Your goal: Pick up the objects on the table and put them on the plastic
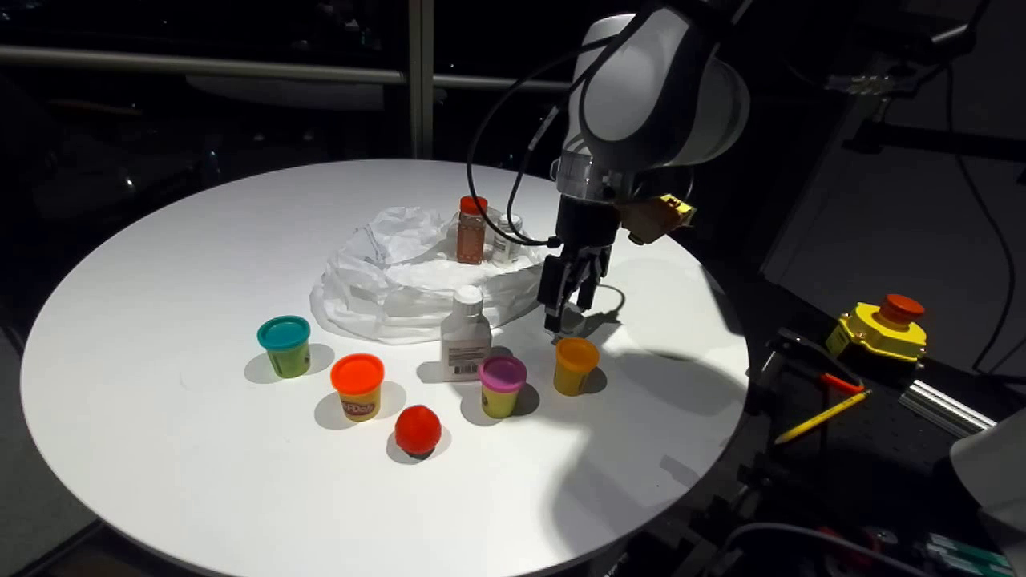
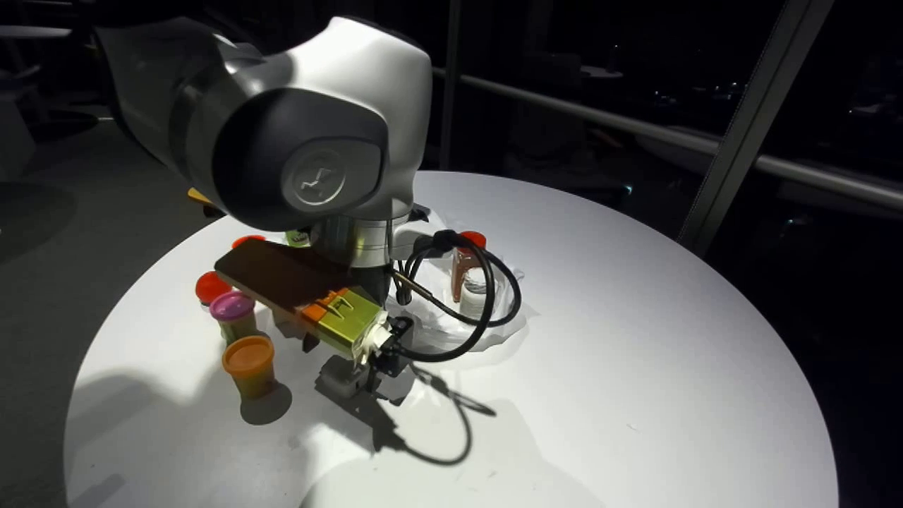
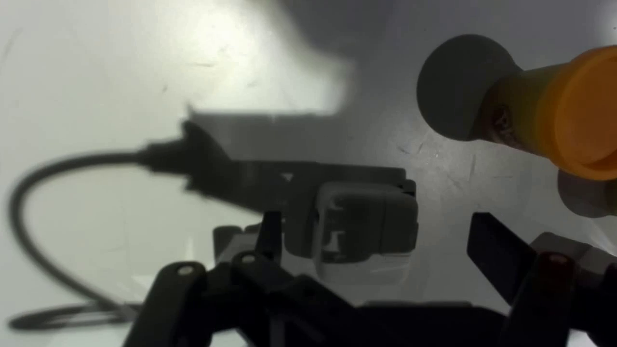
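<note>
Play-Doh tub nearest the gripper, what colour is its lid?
Its lid is orange, clearest in an exterior view.

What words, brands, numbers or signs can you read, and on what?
"Doh", on the red-lidded tub; the letters before it are blurred.
An angular mark without letters, on the robot arm.
Too small or blurred: labels on the front white bottle, back white bottle, teal-lidded tub and orange tub.
</note>
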Robot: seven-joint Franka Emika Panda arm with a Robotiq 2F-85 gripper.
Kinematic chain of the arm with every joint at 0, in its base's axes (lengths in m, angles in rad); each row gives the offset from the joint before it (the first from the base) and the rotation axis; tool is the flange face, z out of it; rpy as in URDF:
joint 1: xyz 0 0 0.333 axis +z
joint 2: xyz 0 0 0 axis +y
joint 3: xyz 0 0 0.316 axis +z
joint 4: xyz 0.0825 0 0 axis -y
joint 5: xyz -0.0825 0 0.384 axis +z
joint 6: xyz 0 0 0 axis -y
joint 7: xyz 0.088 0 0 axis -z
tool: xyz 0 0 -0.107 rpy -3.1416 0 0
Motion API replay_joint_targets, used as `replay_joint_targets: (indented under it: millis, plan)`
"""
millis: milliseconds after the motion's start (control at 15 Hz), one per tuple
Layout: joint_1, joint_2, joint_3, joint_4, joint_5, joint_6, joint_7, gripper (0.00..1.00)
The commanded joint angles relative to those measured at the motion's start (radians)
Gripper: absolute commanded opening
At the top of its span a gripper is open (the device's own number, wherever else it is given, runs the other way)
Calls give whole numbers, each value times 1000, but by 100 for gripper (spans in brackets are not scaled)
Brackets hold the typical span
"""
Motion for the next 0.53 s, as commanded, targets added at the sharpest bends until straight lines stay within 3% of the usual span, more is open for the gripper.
replay_joint_targets:
  millis: [0,67,400,467]
  plan:
    - [-3,27,-9,37,-26,7,25,74]
    - [-5,29,-11,42,-26,-1,27,70]
    - [26,-17,-66,17,-54,-11,108,28]
    - [31,-38,-75,11,-56,-11,131,27]
